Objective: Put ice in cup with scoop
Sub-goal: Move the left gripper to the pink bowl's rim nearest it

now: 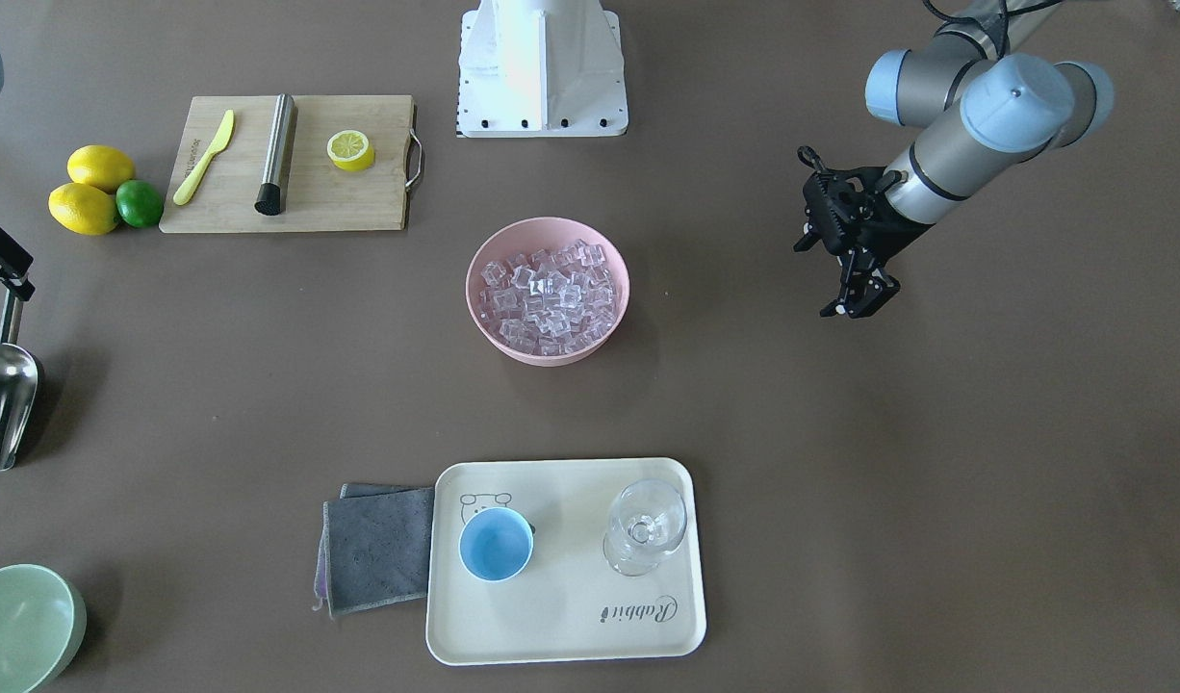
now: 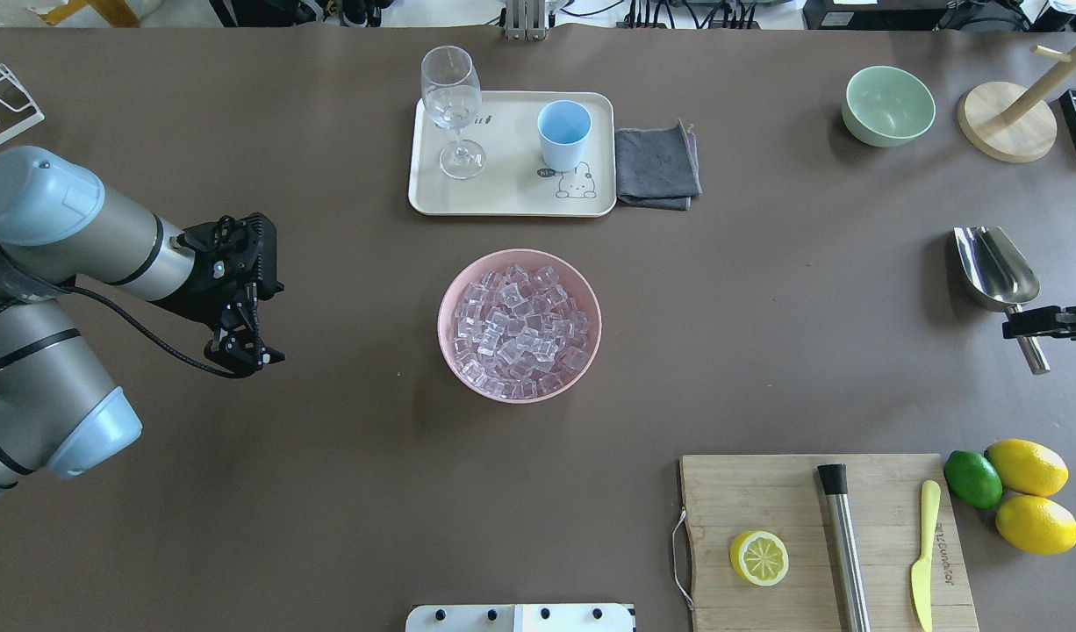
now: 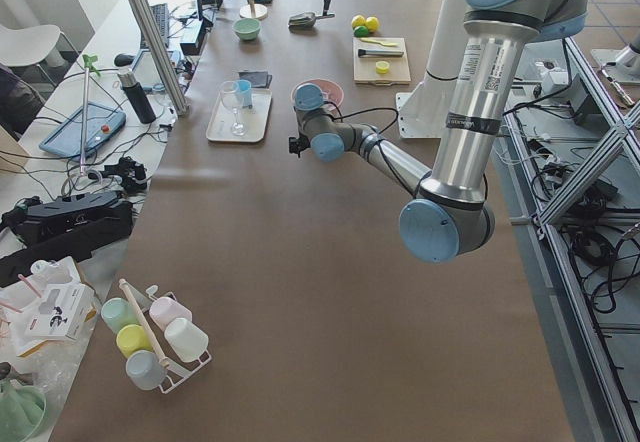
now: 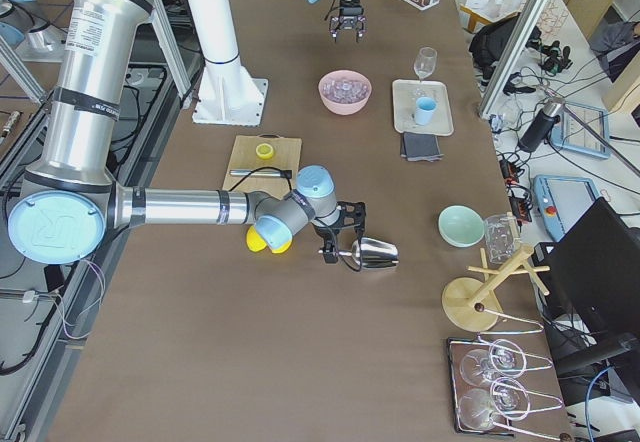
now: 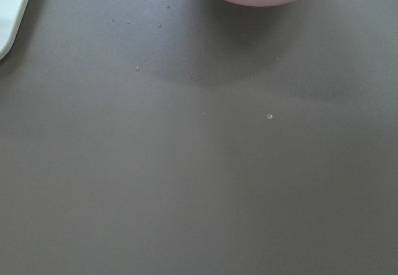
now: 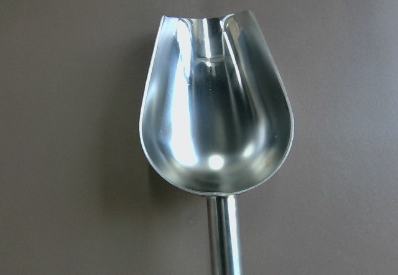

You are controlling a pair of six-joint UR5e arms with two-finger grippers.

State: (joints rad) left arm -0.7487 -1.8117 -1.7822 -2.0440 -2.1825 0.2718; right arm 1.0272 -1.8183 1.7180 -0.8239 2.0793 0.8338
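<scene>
The ice (image 1: pixel 549 294) fills a pink bowl (image 1: pixel 474 279) at the table's middle. The light-blue cup (image 1: pixel 495 545) stands upright and empty on a cream tray (image 1: pixel 571 626); it also shows in the overhead view (image 2: pixel 563 132). The steel scoop (image 1: pixel 3 404) is at the table's right end, trough empty, as the right wrist view (image 6: pixel 214 119) shows. My right gripper (image 2: pixel 1029 326) is shut on the scoop's handle. My left gripper (image 2: pixel 240 351) is open and empty, hanging above bare table to the left of the bowl.
A stemmed glass (image 1: pixel 645 525) shares the tray, with a grey cloth (image 1: pixel 378 549) beside it. A cutting board (image 1: pixel 359 197) carries a steel rod, a yellow knife and half a lemon. Lemons and a lime (image 1: pixel 89 188) lie beside it. A green bowl (image 1: pixel 17 626) stands beyond the scoop.
</scene>
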